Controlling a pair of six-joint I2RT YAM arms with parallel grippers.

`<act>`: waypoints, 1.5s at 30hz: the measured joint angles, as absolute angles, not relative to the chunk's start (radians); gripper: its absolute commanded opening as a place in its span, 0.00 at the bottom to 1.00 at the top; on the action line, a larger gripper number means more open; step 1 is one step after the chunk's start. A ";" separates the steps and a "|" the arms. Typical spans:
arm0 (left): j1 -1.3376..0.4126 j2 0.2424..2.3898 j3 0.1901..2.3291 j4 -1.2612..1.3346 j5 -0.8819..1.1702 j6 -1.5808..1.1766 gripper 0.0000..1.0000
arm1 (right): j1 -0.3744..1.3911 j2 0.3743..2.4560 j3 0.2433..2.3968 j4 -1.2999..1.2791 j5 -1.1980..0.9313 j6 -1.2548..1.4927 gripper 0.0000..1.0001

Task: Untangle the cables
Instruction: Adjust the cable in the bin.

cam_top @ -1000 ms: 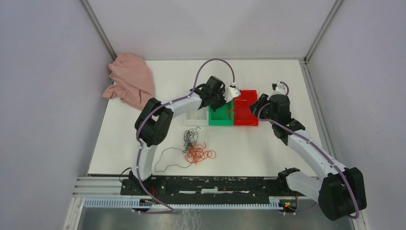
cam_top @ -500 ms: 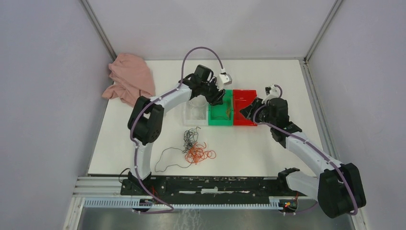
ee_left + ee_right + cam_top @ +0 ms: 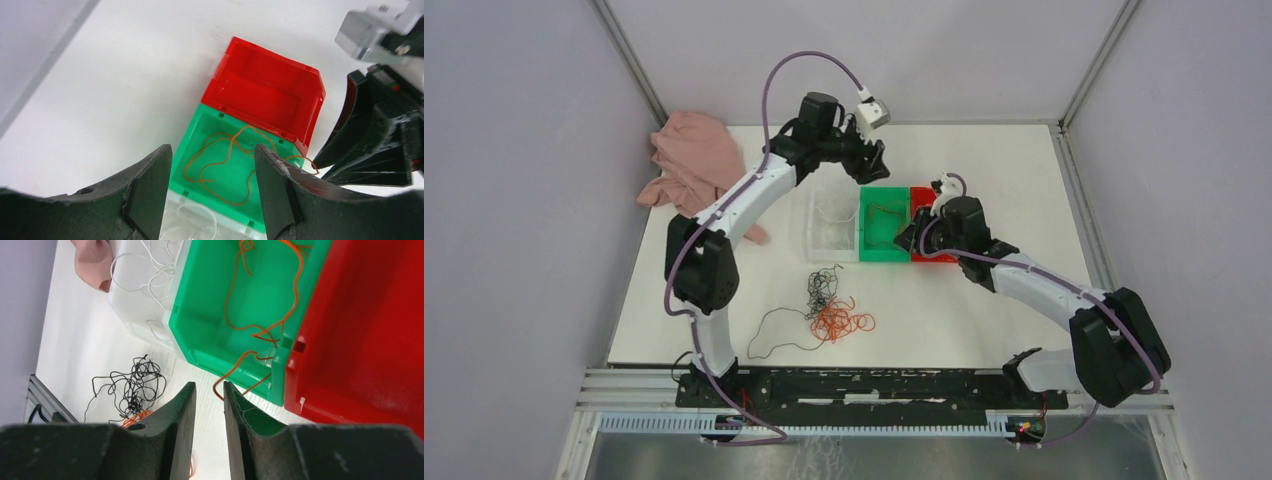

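Note:
On the table lies the tangle of cables (image 3: 829, 305), black strands (image 3: 131, 385) over orange loops (image 3: 844, 322). One orange cable (image 3: 225, 160) lies in the green bin (image 3: 883, 250), and its end hangs over the bin's wall (image 3: 235, 371). White strands (image 3: 145, 270) fill the clear bin (image 3: 814, 222). My left gripper (image 3: 212, 150) hovers open and empty high above the green bin, near its far side (image 3: 871, 165). My right gripper (image 3: 209, 385) stands narrowly open by the green bin's near corner (image 3: 906, 240); the hanging orange end is just past its fingertips, not held.
A red bin (image 3: 265, 95) adjoins the green one on the right and holds nothing. A pink cloth (image 3: 696, 165) is bunched at the table's far left. A thin black strand (image 3: 769, 335) trails from the tangle toward the near edge.
My left gripper has opened and lifted back from the green bin, leaving the orange cable inside. The right arm has swung left to the green bin's near corner.

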State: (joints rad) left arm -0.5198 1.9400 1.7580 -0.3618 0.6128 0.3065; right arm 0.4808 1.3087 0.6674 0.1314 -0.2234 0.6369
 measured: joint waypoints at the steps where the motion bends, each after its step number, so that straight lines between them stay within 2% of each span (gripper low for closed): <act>1: -0.508 1.924 1.759 -0.368 0.612 0.300 0.69 | 0.489 1.327 0.683 0.130 -0.219 0.628 0.29; 7: -0.391 1.797 1.719 -0.417 0.604 0.280 0.69 | 0.512 1.430 0.771 0.101 -0.172 0.590 0.16; 15: -0.247 1.578 1.441 -0.481 0.576 0.329 0.70 | 0.518 1.608 0.946 0.042 -0.109 0.533 0.05; 26: -0.250 1.451 1.201 -0.601 0.559 0.469 0.69 | 0.587 1.870 1.241 -0.092 0.011 0.431 0.06; 34: -0.250 1.404 1.104 -0.594 0.552 0.477 0.66 | 0.620 1.947 1.273 -0.153 0.120 0.387 0.17; 35: -0.250 1.399 1.089 -0.593 0.552 0.477 0.66 | 0.621 1.951 1.273 -0.159 0.129 0.385 0.22; 38: -0.250 1.394 1.044 -0.575 0.551 0.477 0.64 | 0.622 1.950 1.275 -0.175 0.142 0.380 0.46; 39: -0.250 1.394 1.028 -0.565 0.551 0.477 0.64 | 0.622 1.948 1.278 -0.185 0.144 0.378 0.50; 45: -0.250 1.395 0.951 -0.462 0.518 0.442 0.63 | 0.622 1.886 1.348 -0.277 0.136 0.370 0.53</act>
